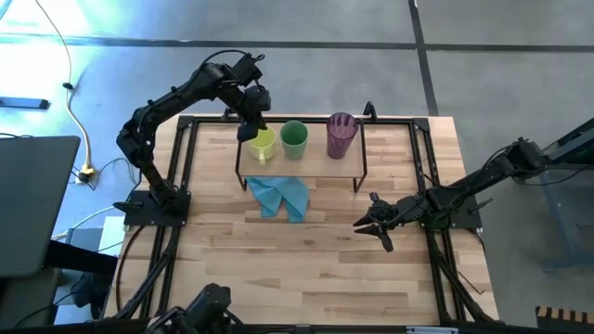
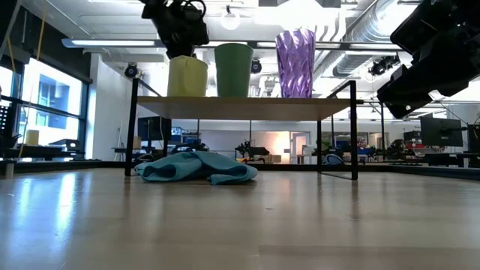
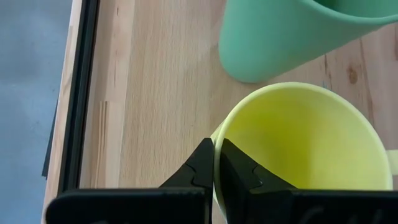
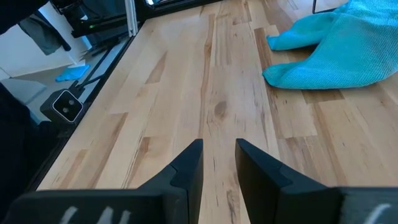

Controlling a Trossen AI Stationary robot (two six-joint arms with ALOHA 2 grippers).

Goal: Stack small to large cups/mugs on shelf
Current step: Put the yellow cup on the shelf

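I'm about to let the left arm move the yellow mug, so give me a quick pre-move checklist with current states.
1. Left gripper shut on the yellow mug rim, one finger inside, one outside: ok.
2. Mug standing upright on the shelf: ok.
3. Green cup clear of the mug: cannot tell, the gap looks slim.
4. Purple tumbler upright, apart from the others: ok.
5. Right gripper open, low over the table, away from the shelf: ok.
6. Blue cloth under the shelf, out of the way: ok.

No text, label, brand, number or sign can be read in any view; the translucent purple tumbler point(image 2: 295, 63), the green plastic cup point(image 2: 233, 69) and the yellow-green mug point(image 2: 187, 76) on the light-wood shelf point(image 2: 247, 106) show plain, unmarked sides.
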